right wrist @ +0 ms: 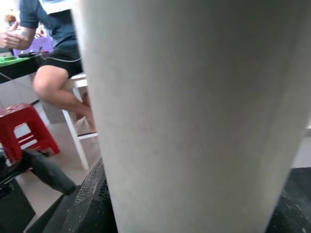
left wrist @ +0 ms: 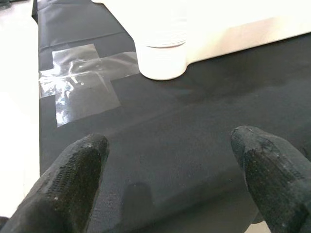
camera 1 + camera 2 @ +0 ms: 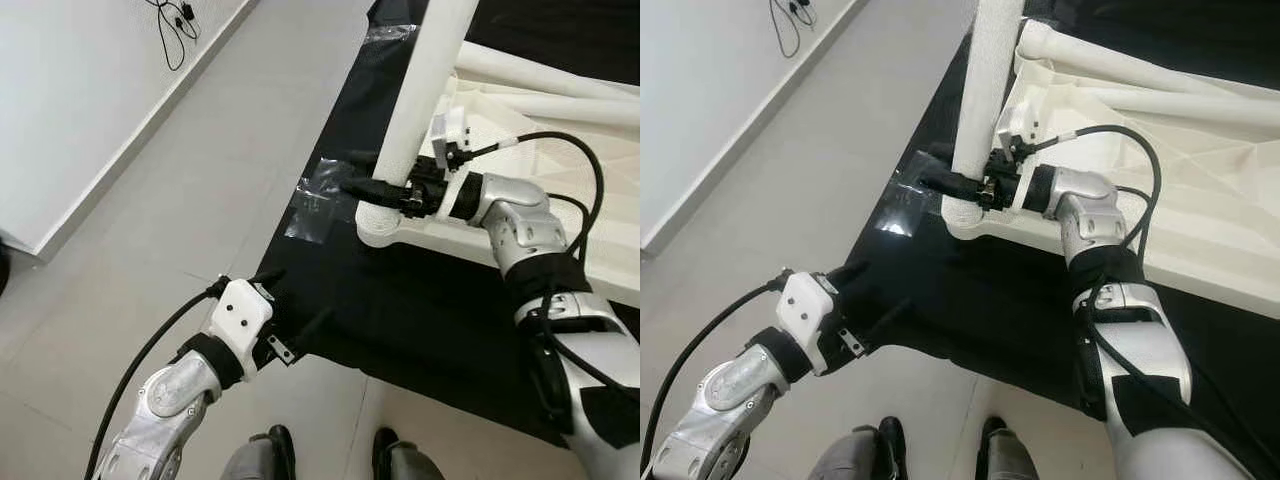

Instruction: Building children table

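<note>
The left gripper (image 3: 296, 312) hangs low over the near edge of the black mat (image 3: 420, 320), its two black fingers (image 2: 73, 179) spread wide with nothing between them. Ahead of it, clear tape (image 3: 320, 200) lies on the mat at its edge. Further right, the white table top (image 3: 560, 130) lies upside down on the mat, a white leg (image 3: 420, 100) standing upright in its near corner socket. The right gripper (image 3: 385, 190) is clamped around that leg just above the socket. Beyond the leg, a person (image 1: 53, 53) sits on a white stool beside a red stool (image 1: 22, 128).
</note>
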Controlling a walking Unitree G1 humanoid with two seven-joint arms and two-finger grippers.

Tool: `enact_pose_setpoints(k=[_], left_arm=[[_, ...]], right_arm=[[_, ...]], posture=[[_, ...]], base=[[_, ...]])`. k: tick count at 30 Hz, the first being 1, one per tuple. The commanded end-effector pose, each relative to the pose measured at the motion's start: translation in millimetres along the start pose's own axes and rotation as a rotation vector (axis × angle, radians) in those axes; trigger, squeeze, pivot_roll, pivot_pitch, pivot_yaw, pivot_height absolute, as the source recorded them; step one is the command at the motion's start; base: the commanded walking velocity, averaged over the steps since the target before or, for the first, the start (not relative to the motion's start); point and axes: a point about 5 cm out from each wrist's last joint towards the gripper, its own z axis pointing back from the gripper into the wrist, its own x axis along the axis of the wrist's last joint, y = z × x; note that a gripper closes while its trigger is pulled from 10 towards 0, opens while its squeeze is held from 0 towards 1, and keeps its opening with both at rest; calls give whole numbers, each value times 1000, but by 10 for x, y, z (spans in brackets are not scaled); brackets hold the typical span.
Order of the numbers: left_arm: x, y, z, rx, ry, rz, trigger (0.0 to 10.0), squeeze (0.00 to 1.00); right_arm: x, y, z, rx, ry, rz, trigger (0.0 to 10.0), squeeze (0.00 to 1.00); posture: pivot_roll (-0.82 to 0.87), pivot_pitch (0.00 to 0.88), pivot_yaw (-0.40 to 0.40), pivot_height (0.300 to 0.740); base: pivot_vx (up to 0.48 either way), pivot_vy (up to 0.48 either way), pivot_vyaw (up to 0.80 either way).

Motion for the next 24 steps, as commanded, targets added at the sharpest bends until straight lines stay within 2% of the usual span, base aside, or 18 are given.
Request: enact_pose_setpoints(k=[1, 6, 13, 16, 18, 21, 24], left_arm=[[-16, -13, 62, -8, 20, 6, 10000, 0], [-11, -92, 105, -30, 34, 23, 10000, 0], [18, -159, 168, -42, 42, 32, 10000, 0], [41, -207, 219, -49, 48, 32, 10000, 0], [41, -207, 219, -49, 48, 32, 10000, 0], [58, -251, 262, -54, 60, 37, 10000, 0], [63, -261, 266, -55, 63, 38, 10000, 0]], right_arm=[[-143, 51, 14, 20, 53, -28, 10000, 0], [-111, 48, -1, 57, 93, 14, 10000, 0], [0, 6, -28, 77, 92, 54, 10000, 0], [96, 11, -36, 151, 90, 83, 10000, 0], [96, 11, -36, 151, 90, 83, 10000, 0], [207, 146, -121, 368, 138, 153, 10000, 0], [218, 191, -159, 412, 151, 169, 10000, 0]], posture=[[49, 428, 72, 740], [58, 442, 76, 740], [82, 459, 77, 740], [103, 471, 80, 740], [103, 471, 80, 740], [111, 488, 83, 740], [112, 490, 82, 740]], base=[[0, 0, 0], [0, 0, 0], [0, 0, 0], [0, 0, 0], [0, 0, 0], [0, 0, 0], [0, 0, 0]])
